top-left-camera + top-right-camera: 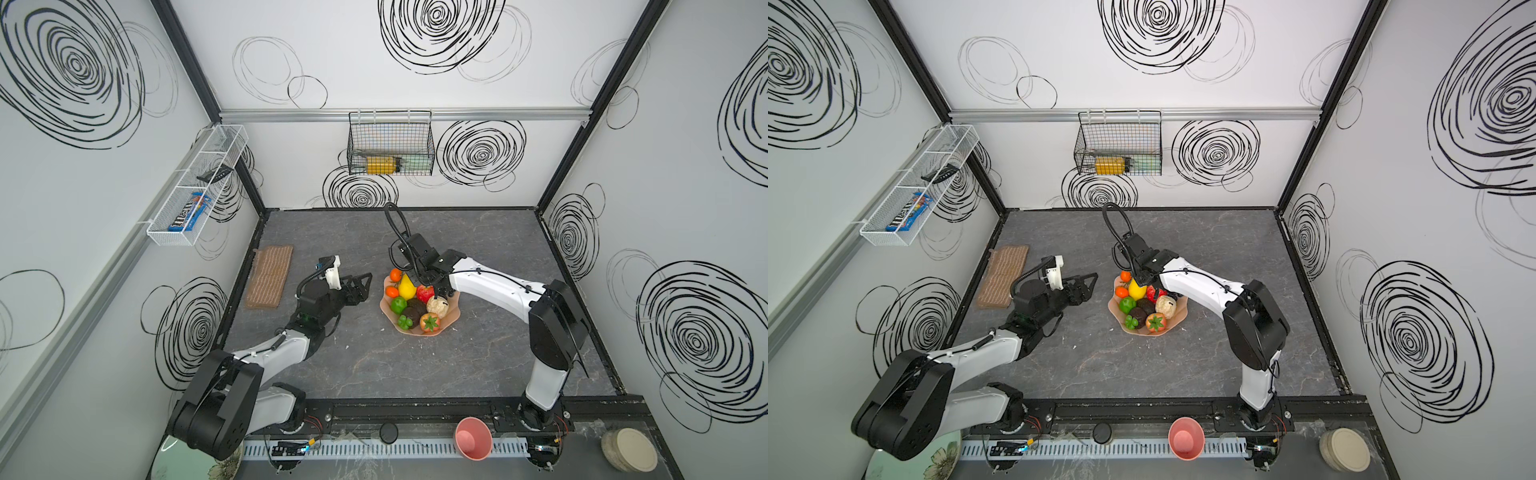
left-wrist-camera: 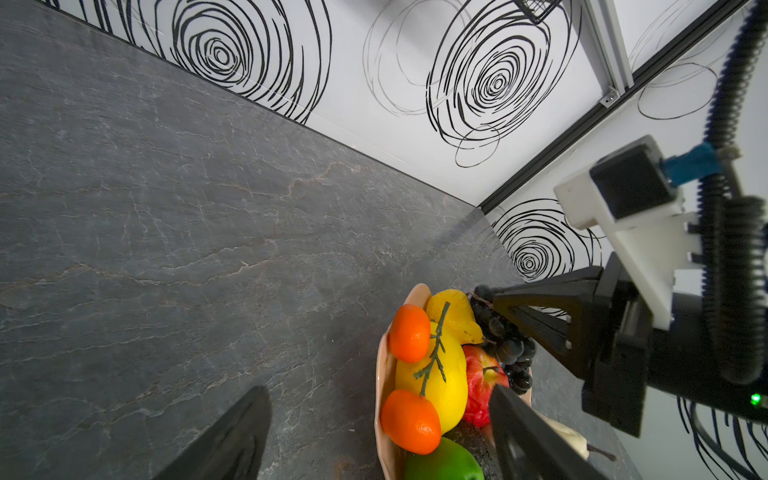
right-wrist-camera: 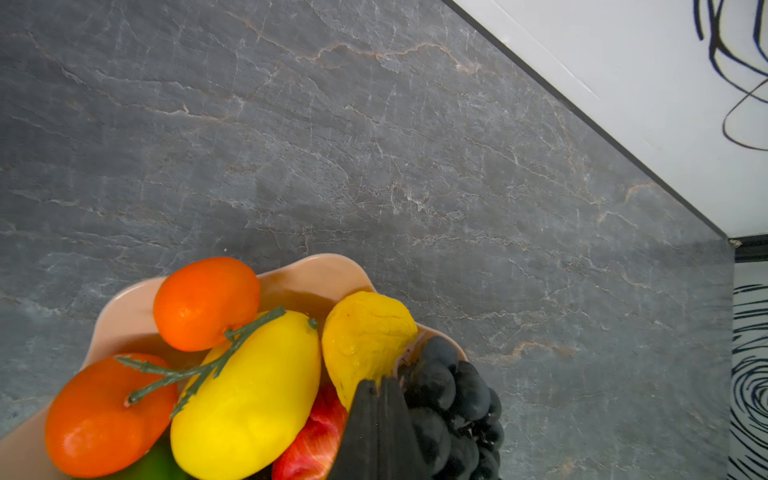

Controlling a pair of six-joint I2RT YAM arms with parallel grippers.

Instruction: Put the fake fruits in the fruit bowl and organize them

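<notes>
Fruit bowl (image 3: pixel 124 316) is peach-pink, lemon (image 3: pixel 249 395) yellow, oranges (image 3: pixel 205 303) orange, grape bunch (image 3: pixel 453 399) black, tabletop (image 3: pixel 374 145) grey with pale veining.

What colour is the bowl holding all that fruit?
The fruit bowl is glossy peach-pink, clearest in the right wrist view.

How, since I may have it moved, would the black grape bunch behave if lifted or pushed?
Probably loose, not stiff: the black grape bunch is a cluster of many small round berries, so it may sag from one pinch. The berries look smooth, so a grip could slip. It lies at the rim of the fruit bowl, so a push might tip it out.
</notes>
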